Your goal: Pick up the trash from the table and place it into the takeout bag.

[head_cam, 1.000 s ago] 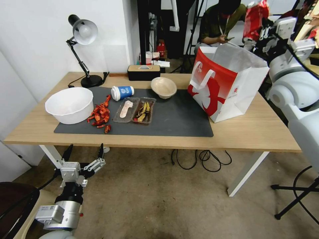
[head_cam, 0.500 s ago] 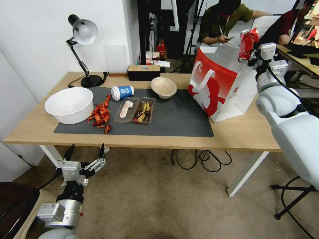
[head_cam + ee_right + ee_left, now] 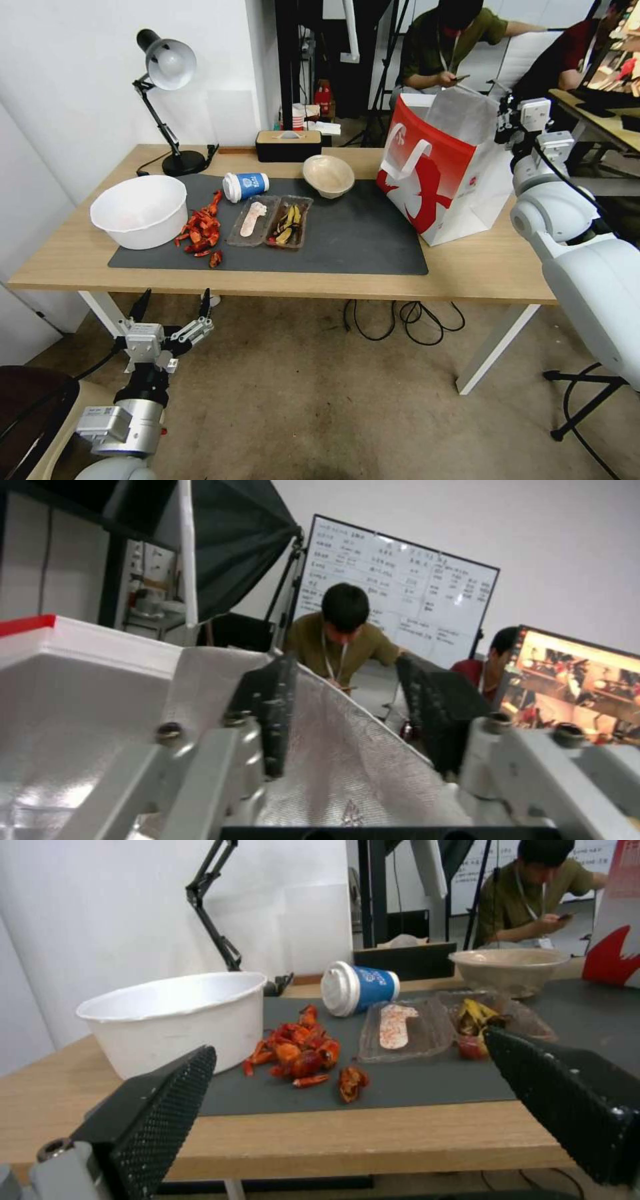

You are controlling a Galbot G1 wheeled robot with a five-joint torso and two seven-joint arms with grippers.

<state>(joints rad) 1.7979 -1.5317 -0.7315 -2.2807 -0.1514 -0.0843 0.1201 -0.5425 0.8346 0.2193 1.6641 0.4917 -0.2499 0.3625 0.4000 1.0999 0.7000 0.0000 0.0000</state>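
Jaws parted and holding nothing, the right gripper (image 3: 347,715) hangs at the open mouth of the takeout bag (image 3: 448,175), just beside the bag's tall silver-lined wall, as the right wrist view shows. The bag stands at the right end of the desk (image 3: 480,263), partly on the dark grey mat (image 3: 360,237). Trash remains on that mat: a blue-sleeved coffee cup (image 3: 245,186) lying on its side, a beige paper bowl (image 3: 328,175) near the desk's far edge, and, beside them, clear trays (image 3: 270,221) and a scatter of red shells (image 3: 202,231) next to a white tub (image 3: 140,211). The left gripper (image 3: 171,308), jaws wide apart, waits below the desk's near edge. The hazards look plain: the right jaws sit so close to the thin lining that a sideways pull could snag it, tipping or dragging the light bag; the cup, on its side, could roll from a careless pinch; and the left arm could strike the desk edge as it rises.
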